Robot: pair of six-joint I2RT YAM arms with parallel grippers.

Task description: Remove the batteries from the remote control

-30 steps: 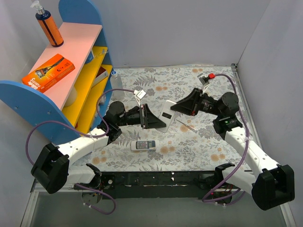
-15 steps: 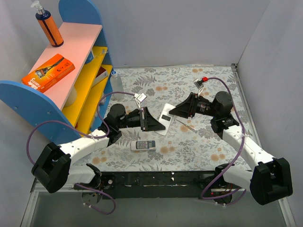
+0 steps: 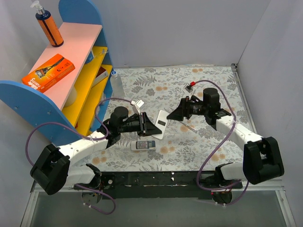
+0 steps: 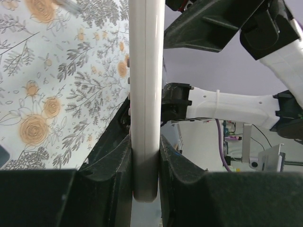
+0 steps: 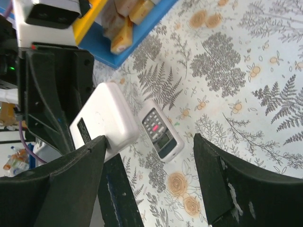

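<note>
My left gripper [image 3: 152, 125] is shut on the lower end of the white remote control [image 3: 161, 124] and holds it tilted above the table. In the left wrist view the remote control [image 4: 146, 85] stands edge-on, clamped between both pads. My right gripper [image 3: 176, 113] is open just right of the remote control. In the right wrist view its fingers [image 5: 71, 182] spread wide, with the remote control's back and black label [image 5: 105, 120] at the left one. No batteries show in any view.
A small keypad remote [image 3: 146, 145] [image 5: 161, 130] lies on the floral table below the held one. A thin stick [image 3: 188, 126] lies right of it. The blue and yellow shelf [image 3: 71, 85] with an orange box [image 3: 48, 72] and a bottle [image 3: 49, 27] stands at left.
My right gripper has opened and let go of the white remote control, and its arm moved down. The left gripper stays shut on the remote control and has lowered it slightly.
</note>
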